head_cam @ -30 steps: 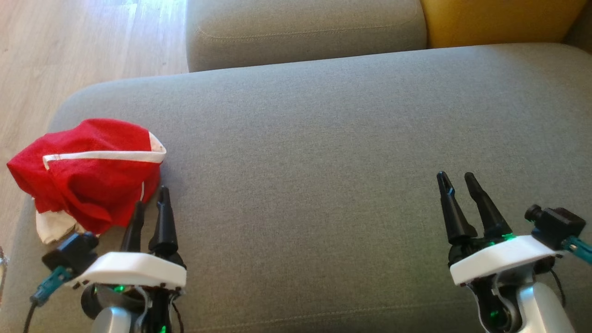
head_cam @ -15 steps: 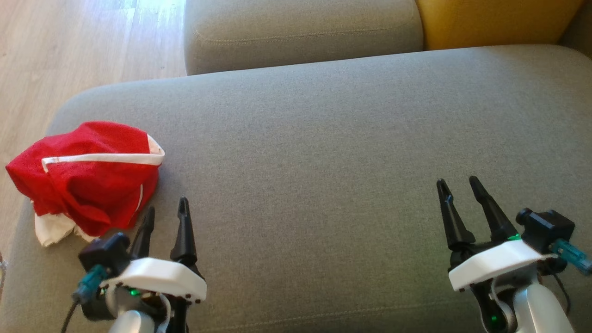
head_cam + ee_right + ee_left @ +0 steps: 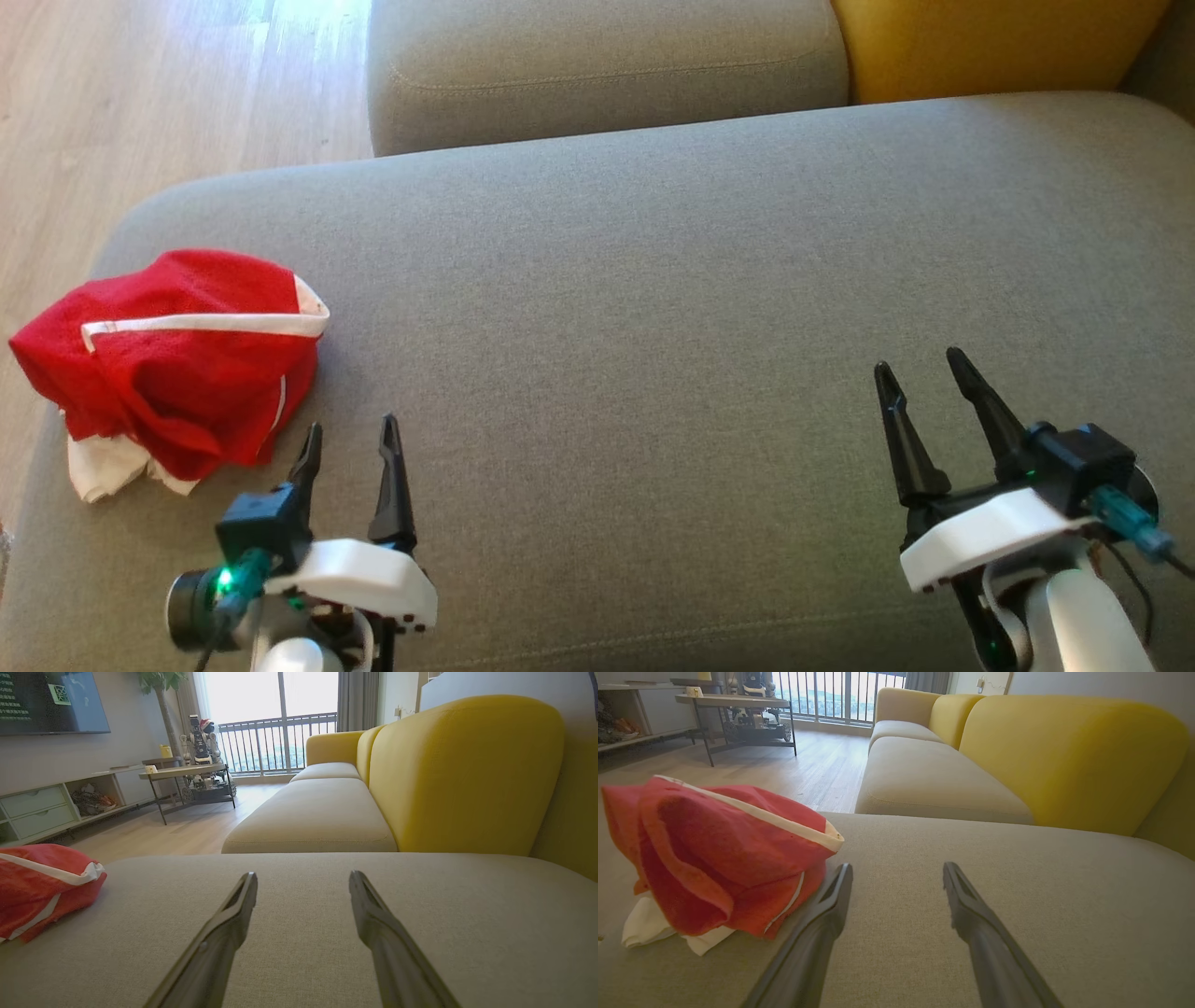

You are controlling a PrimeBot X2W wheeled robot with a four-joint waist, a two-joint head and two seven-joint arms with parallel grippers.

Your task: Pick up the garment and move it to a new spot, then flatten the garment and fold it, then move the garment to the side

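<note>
**A:** Where's the left gripper (image 3: 353, 425) now?

**B:** Jaws spread, nothing between them. A second ago its tips were right at the near edge of the garment (image 3: 177, 364). It has since drawn back toward the robot and a little toward the middle, so bare seat (image 3: 653, 280) shows between tips and cloth.

**A:** And the right gripper (image 3: 917, 362)?

**B:** Also spread and empty. It's low over the seat, well off to the right, about where it was.

**A:** Did the garment move?

**B:** No. It's a red bundle with white trim at the left end of the seat, close to the edge by the floor (image 3: 140, 93). Its slight shift in the head view is the camera, since the seat edges shifted with it.

**A:** How does it lie?

**B:** Doubled over and bunched rather than flat, with a white scrap poking out from underneath.

**A:** So what does the retreat mean?

**B:** I'd say the left arm isn't finished with it. The garment sits off to the side, untouched, but the flattening and folding still look to be done. There's no fold yet.
</note>
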